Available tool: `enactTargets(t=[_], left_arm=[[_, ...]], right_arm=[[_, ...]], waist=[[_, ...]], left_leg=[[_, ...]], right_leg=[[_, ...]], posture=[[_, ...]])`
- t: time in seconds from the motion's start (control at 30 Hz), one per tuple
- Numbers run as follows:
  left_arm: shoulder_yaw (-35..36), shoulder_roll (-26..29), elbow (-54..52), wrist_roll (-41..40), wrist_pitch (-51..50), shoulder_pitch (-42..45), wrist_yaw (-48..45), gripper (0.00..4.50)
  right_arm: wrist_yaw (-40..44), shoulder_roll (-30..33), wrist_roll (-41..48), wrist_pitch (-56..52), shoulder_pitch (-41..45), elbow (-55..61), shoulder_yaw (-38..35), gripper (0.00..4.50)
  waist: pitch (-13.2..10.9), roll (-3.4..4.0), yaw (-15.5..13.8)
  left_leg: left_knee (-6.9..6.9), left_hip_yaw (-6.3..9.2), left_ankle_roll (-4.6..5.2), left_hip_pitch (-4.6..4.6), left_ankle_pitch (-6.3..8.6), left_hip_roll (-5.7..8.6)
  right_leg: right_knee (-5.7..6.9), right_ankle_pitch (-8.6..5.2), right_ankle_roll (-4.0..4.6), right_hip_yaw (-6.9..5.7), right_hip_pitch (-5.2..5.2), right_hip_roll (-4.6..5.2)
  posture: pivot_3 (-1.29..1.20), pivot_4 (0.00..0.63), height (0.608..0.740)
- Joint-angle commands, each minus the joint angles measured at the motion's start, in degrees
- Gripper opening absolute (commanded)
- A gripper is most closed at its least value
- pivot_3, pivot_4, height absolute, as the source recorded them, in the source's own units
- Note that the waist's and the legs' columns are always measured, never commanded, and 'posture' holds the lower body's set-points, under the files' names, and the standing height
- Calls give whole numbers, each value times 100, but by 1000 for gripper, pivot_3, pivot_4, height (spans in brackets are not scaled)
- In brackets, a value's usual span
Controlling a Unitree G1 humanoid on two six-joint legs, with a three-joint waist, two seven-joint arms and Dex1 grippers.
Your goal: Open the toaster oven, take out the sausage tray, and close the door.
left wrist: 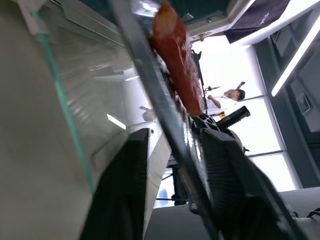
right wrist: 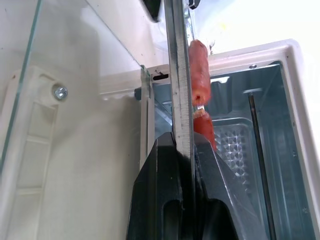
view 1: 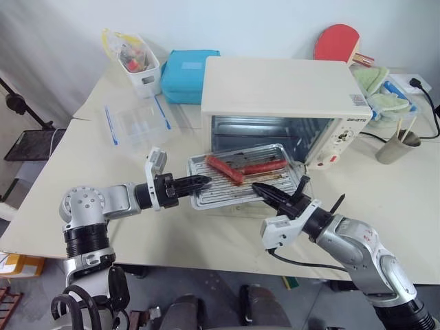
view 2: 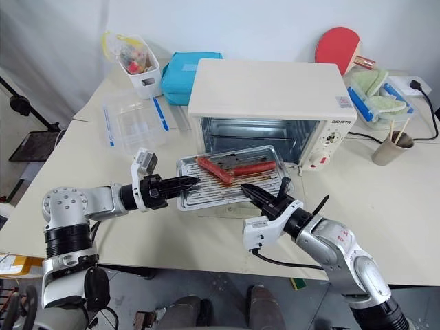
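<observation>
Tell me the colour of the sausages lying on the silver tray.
Red, with darker browned patches: the long sausages on the shallow ridged silver metal tray. Left eye view shows it best.

Sausage tray [view 1: 242, 180] covers most of the open glass door [right wrist: 75, 125] in head views, only the pane's edges peek out. Right gripper [view 1: 263, 192] tips hide part of tray's front rim. Oven [view 1: 285, 89] knob-panel lettering too small to read. Left wrist view: tray edge blurred, cut off at the frame's edges.
</observation>
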State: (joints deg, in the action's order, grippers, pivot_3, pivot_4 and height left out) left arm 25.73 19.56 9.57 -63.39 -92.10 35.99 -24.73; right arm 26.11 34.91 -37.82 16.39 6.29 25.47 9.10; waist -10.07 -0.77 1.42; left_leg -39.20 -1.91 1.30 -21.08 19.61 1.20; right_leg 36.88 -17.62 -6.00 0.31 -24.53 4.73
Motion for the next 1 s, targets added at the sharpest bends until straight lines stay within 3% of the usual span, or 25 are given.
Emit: enactTargets(t=[0.03, 0.1, 0.27, 0.3, 0.47, 0.6, 0.8, 0.9, 1.0], left_arm=[[185, -92, 117, -601, -40, 127, 467, 505], [325, -86, 304, -1180, -40, 128, 796, 68], [581, -60, 545, -2259, -39, -48, 2011, 33], [576, -49, 567, -2536, 32, -121, 2293, 33], [-7, 294, 311, -4524, 967, -841, 3548, 12], [-57, 868, -98, -4961, 1099, -1722, 3115, 12], [290, 1252, -484, -4961, 1434, -2660, 2588, 12], [488, 1312, -765, -4961, 1560, -3170, 2378, 12], [927, 1171, -1025, -4961, 1812, -3728, 2241, 12]], right_arm=[[-4, -93, 226, -2, 89, 193, -30, 0], [43, -127, 335, -95, 40, 219, -80, 0], [324, -198, 879, -316, -142, 347, -178, 0], [326, -194, 946, -288, -165, 366, -210, 660], [394, 2, 1382, -136, -358, 434, -464, 2303], [379, 230, 1980, 197, -805, 419, -1005, 3565], [503, 793, 2639, 908, -1298, -471, -1780, 3565], [623, 957, 3029, 1087, -1393, -1048, -1996, 2999], [1015, 1107, 3673, 1219, -1380, -1714, -2055, 1998]], waist=[[0, 0, 2], [0, 0, 3], [1, -2, -3], [1, -2, -2], [2, -3, 14], [2, -3, 5], [0, -4, -4], [0, -4, 5], [0, -3, 26]], left_leg=[[0, -1, 0, 0, 0, 0], [0, 0, 0, 1, 0, 0], [-1, 3, -2, 1, -1, 0], [-1, 3, -2, 2, 0, 1], [-1, 5, -6, 6, 0, -1], [0, 5, -8, 9, 1, -1], [0, 1, -5, 35, 3, 2], [18, 6, 2, 96, 10, -5], [21, 8, 4, 95, 15, -8]], right_leg=[[0, 0, 0, 1, 0, 0], [0, 0, 0, 1, 0, 1], [2, 0, 0, 0, 0, 5], [2, 0, 0, -1, 0, 6], [4, 0, 0, 0, 1, 7], [5, -1, 2, -1, 2, 10], [-36, -4, 7, -2, 37, 15], [-70, -9, 15, -13, 108, 17], [-75, -9, 16, -11, 108, 21]], posture=[[0, 150, 740], [0, 150, 740], [0, 150, 740], [0, 150, 740], [0, 150, 740], [0, 150, 740], [0, 150, 740], [0, 150, 740], [0, 150, 740]])
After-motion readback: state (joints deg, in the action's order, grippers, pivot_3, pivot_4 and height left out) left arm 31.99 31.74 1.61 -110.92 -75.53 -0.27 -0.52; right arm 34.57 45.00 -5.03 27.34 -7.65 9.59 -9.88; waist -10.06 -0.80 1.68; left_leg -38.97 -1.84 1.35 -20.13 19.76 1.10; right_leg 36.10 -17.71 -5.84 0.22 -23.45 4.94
